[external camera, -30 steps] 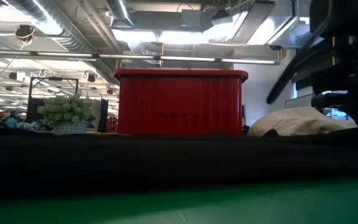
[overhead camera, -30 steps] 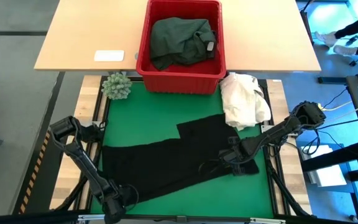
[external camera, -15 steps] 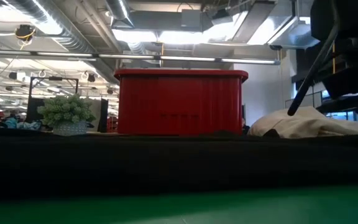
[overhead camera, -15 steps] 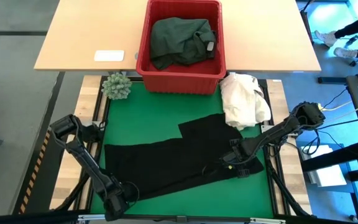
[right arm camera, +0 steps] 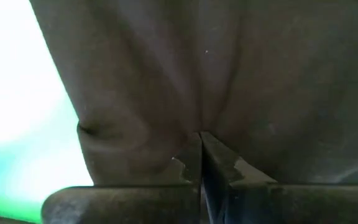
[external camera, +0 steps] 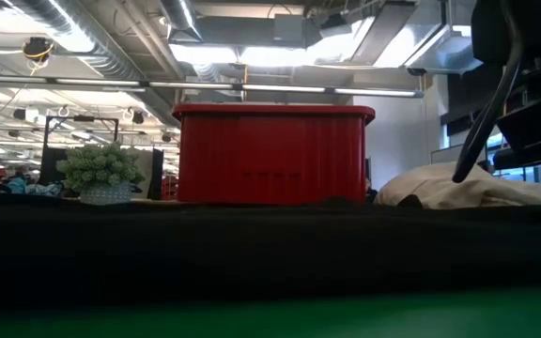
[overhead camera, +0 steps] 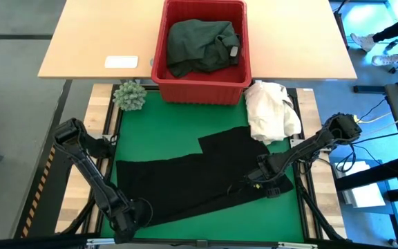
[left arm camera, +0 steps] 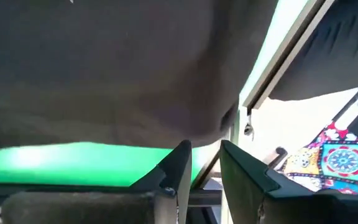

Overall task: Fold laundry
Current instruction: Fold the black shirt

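Two grippers engaged on black garment [overhead camera: 199, 176], spread flat on green mat [overhead camera: 178, 128]; left gripper [overhead camera: 138, 211] at near left corner, fingers [left arm camera: 178, 165] narrowly parted with cloth edge just ahead, grip unconfirmed; right gripper [right arm camera: 201, 155] at near right edge, pinched tight on cloth fold. Step judged: lift of near edge for fold; both corners best raised level, tension kept even, hem carried away from robot. Dark green garment [overhead camera: 202, 45] seen in red basket [overhead camera: 159, 59] from high view only; low view shows basket wall, contents hidden; cream cloth heap [overhead camera: 271, 111] beside basket.

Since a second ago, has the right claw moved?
Yes. The right claw, shut on the black garment, has shifted slightly to the right, and a little toward the table's near edge.
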Robot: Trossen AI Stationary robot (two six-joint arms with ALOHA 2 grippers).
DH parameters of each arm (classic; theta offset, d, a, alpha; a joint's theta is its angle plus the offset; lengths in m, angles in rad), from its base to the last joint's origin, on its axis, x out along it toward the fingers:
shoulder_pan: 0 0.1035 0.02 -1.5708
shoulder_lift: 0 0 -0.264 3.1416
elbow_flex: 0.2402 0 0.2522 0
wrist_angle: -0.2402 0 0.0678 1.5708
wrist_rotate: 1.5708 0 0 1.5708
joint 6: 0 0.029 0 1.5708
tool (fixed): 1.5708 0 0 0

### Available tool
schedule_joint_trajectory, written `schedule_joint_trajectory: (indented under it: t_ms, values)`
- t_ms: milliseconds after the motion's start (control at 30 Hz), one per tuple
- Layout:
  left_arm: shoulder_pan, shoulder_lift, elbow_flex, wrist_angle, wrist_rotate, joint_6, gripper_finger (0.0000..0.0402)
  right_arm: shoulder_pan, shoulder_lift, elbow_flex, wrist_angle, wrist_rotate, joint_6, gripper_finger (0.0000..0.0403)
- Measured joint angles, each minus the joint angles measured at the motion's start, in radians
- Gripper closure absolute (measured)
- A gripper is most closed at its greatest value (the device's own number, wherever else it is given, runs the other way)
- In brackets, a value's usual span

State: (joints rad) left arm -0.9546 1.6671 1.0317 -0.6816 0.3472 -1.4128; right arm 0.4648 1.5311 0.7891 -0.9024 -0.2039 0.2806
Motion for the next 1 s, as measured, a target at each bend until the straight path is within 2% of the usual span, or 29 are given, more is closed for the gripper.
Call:
schedule_joint_trajectory:
  t_ms: [133, 267, 367, 500, 633, 833, 1000]
  values:
    - [-0.004, -0.001, 0.000, -0.012, 0.045, -0.017, 0.0322, 0.000, 0.000, 0.000, 0.000, -0.007, 0.000, 0.0403]
    - [-0.002, -0.001, 0.000, -0.049, 0.006, 0.000, 0.0326, 0.000, -0.001, 0.004, 0.003, -0.007, -0.002, 0.0403]
    - [0.013, -0.001, 0.000, -0.089, -0.090, 0.020, 0.0333, 0.000, 0.000, 0.027, 0.010, -0.016, -0.004, 0.0403]
    - [0.049, -0.002, 0.000, -0.044, -0.254, 0.106, 0.0339, 0.000, -0.002, 0.089, 0.006, -0.018, -0.012, 0.0403]
    - [0.087, -0.002, 0.000, -0.011, -0.316, 0.205, 0.0341, 0.000, -0.002, 0.134, -0.016, -0.017, -0.029, 0.0403]
    - [0.151, -0.002, 0.000, -0.002, -0.483, 0.352, 0.0341, 0.000, -0.002, 0.153, 0.101, 0.120, -0.083, 0.0403]
    - [0.241, -0.002, 0.000, 0.009, -0.620, 0.516, 0.0341, -0.026, -0.002, 0.153, 0.176, 0.332, -0.134, 0.0403]
